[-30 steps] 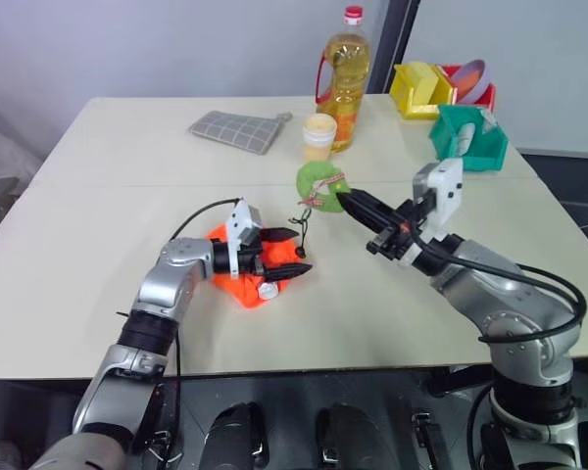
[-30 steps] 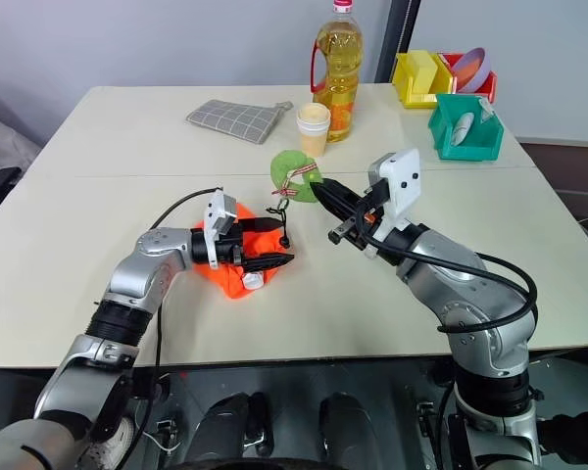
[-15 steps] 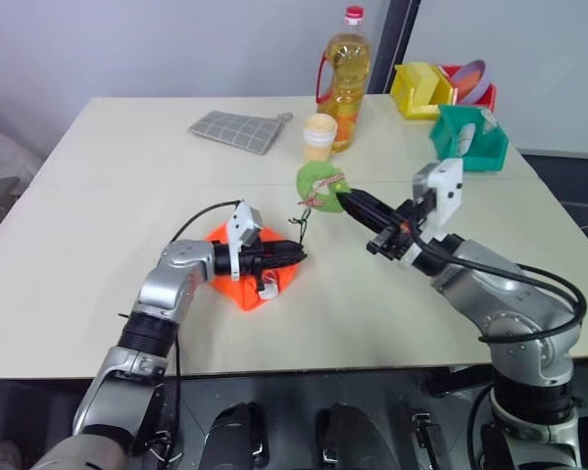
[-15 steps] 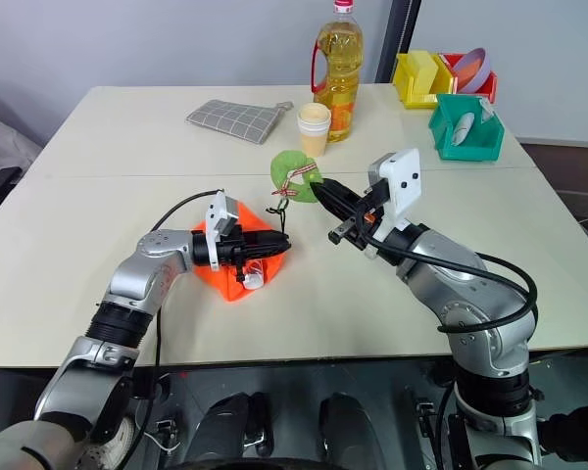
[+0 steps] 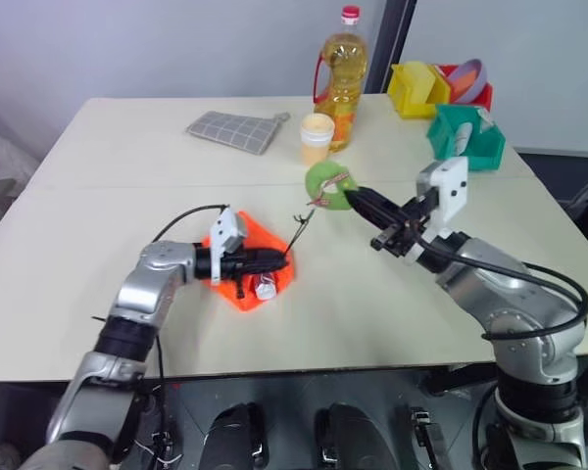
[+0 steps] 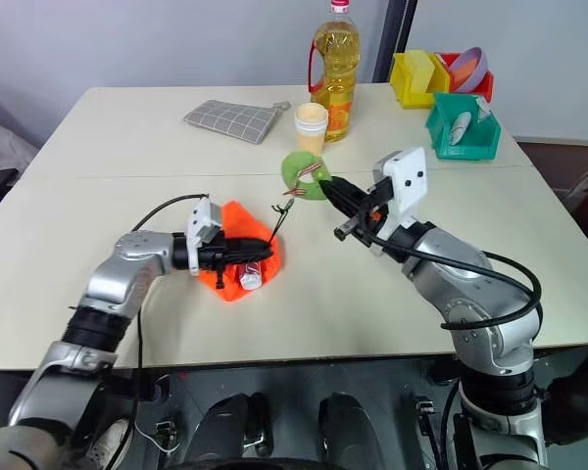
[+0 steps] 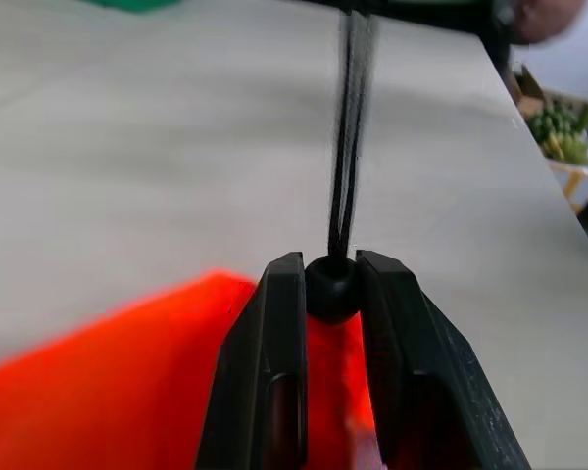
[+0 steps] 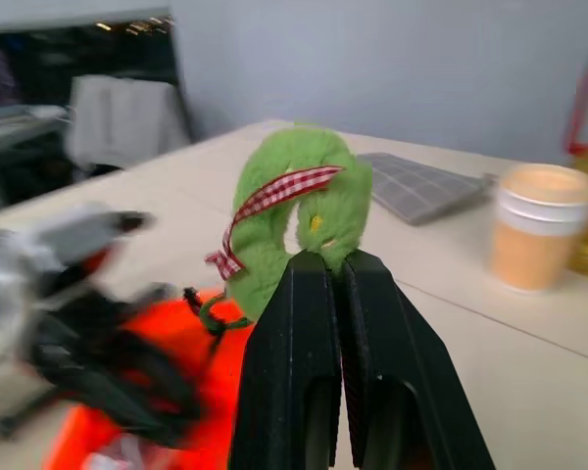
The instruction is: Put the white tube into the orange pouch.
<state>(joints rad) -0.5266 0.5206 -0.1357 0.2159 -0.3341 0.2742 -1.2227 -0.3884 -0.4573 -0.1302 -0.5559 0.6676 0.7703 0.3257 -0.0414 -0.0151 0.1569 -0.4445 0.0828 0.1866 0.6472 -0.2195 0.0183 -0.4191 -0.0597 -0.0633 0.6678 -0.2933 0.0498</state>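
Left gripper (image 7: 331,289) clamped on round black cord bead (image 7: 331,286) at mouth of orange pouch (image 5: 260,262), soft crumpled fabric flat on table (image 5: 98,196). White tube (image 5: 266,288) poking out just below fingertips. Right gripper (image 8: 335,269) pinched shut on fuzzy green disc (image 8: 299,215), held aloft.

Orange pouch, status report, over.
Left gripper shut on cord bead. Right gripper shut on green disc. White tube in orange pouch mouth.

The left gripper (image 7: 331,294) has clamped shut on the cord bead (image 7: 331,286) — drawing the cord leftward
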